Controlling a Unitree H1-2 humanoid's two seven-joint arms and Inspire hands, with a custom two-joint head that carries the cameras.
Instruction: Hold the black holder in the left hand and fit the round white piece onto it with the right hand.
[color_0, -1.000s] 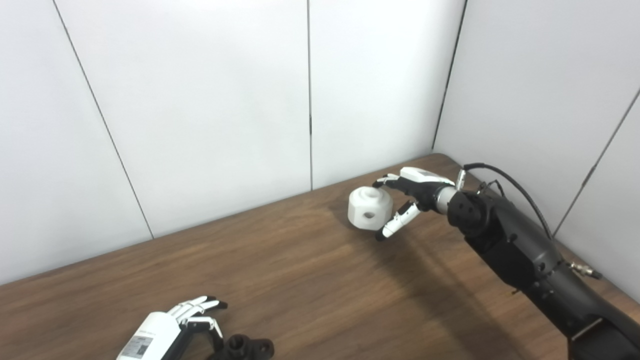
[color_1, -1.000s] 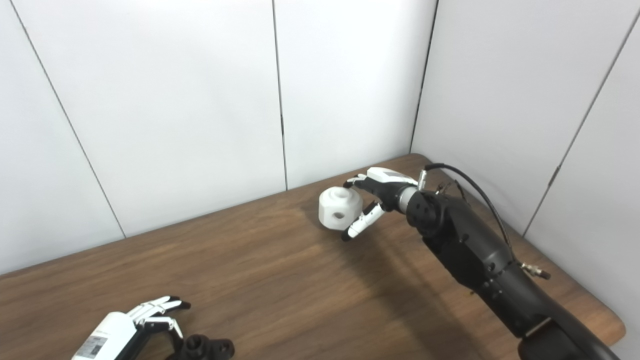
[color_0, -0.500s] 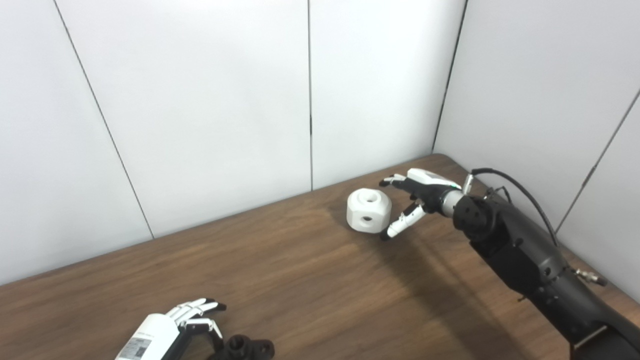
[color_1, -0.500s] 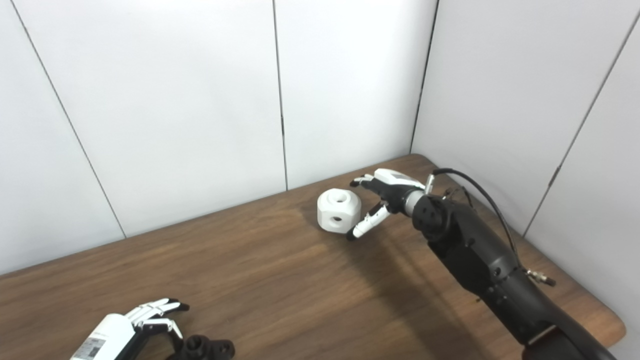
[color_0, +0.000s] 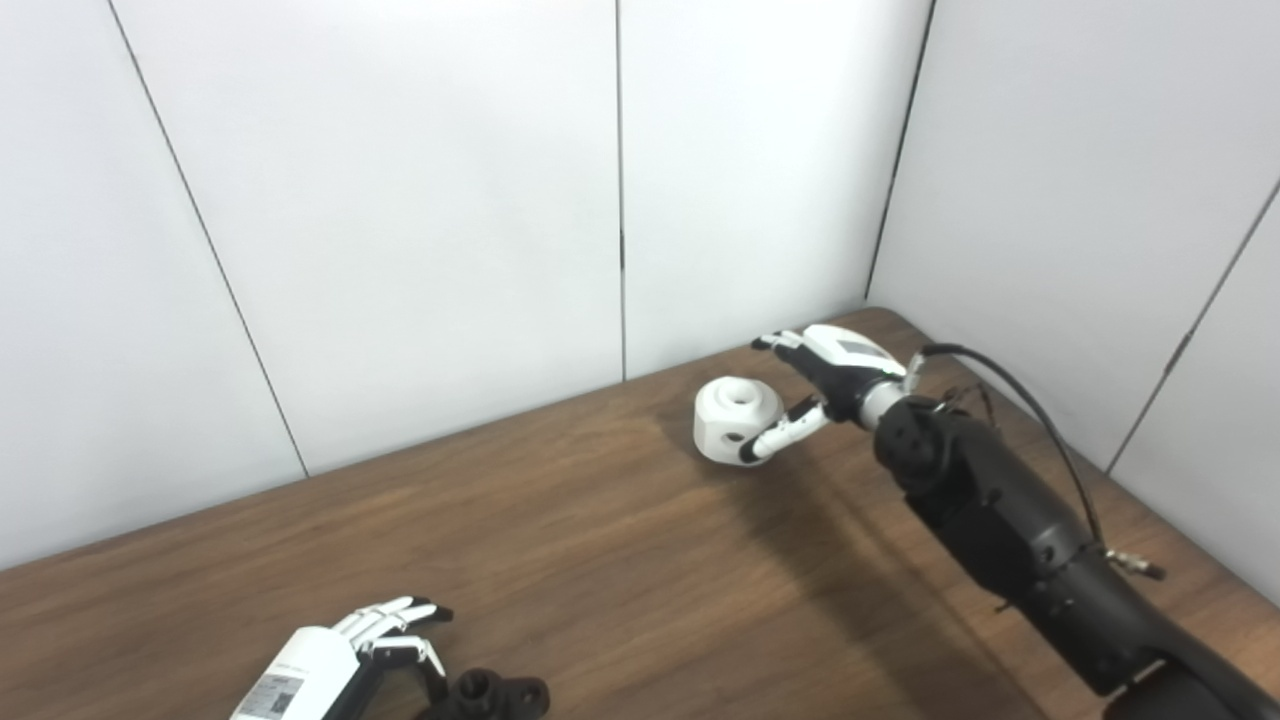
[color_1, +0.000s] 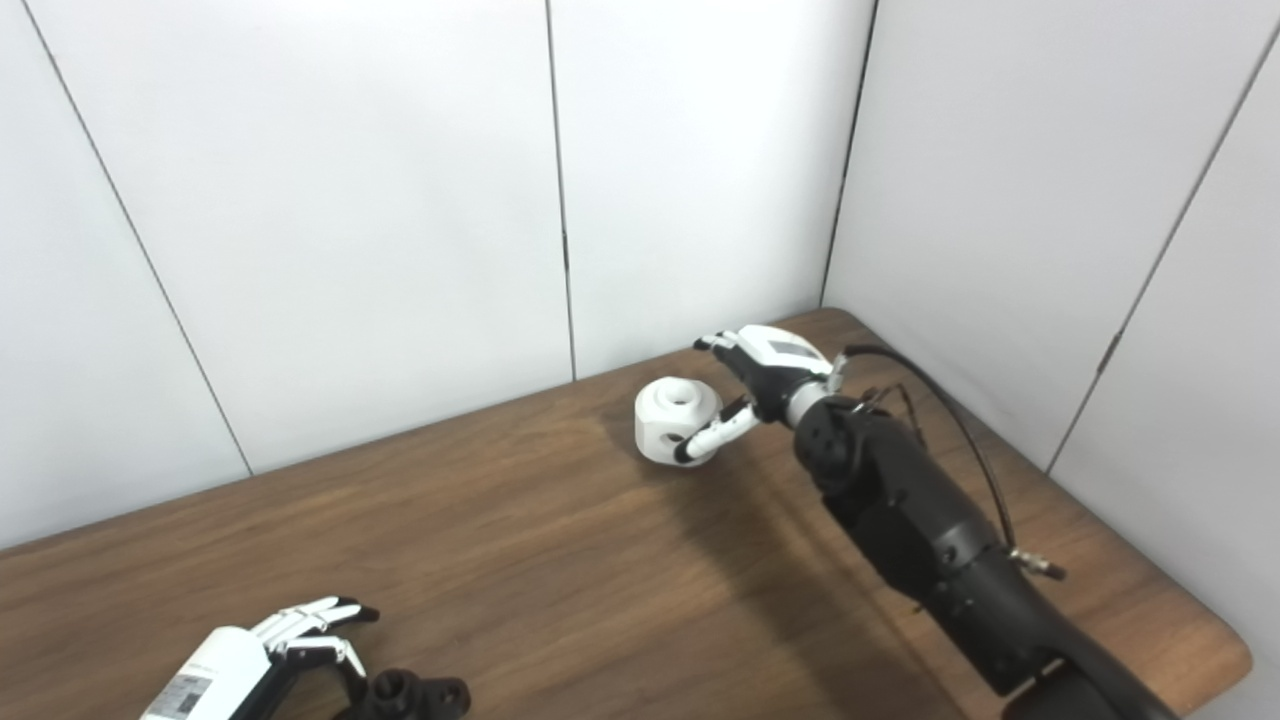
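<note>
Reaching across a brown wood-grain desk (color_0: 600, 560), the robot's right hand (color_0: 825, 385) sits at the far right corner, its black arm coming in from the lower right. The hand is beside a round white plastic piece (color_0: 735, 418) with bevelled edges, a hole in its top and another in its side. The thumb (color_0: 775, 440) lies against the near side of the piece and the other fingers arch over its far side; whether the hand truly clamps it or only touches it cannot be told. The piece rests on the desk, or just above it, near the back wall.

At the bottom left edge, the left hand (color_1: 290, 640), white with black fingertips, has its fingers curved and slightly apart, just beside a small black plastic holder (color_1: 410, 695) with a round socket on top. The holder is cut off by the picture's lower edge, and it cannot be told whether the fingers grip it. A label with a small square code sits on the left wrist; its writing is too small to read.

A wide stretch of bare desk lies between the two hands. White wall panels close in the back and right sides, and the desk's rounded right corner shows in the right eye view.
</note>
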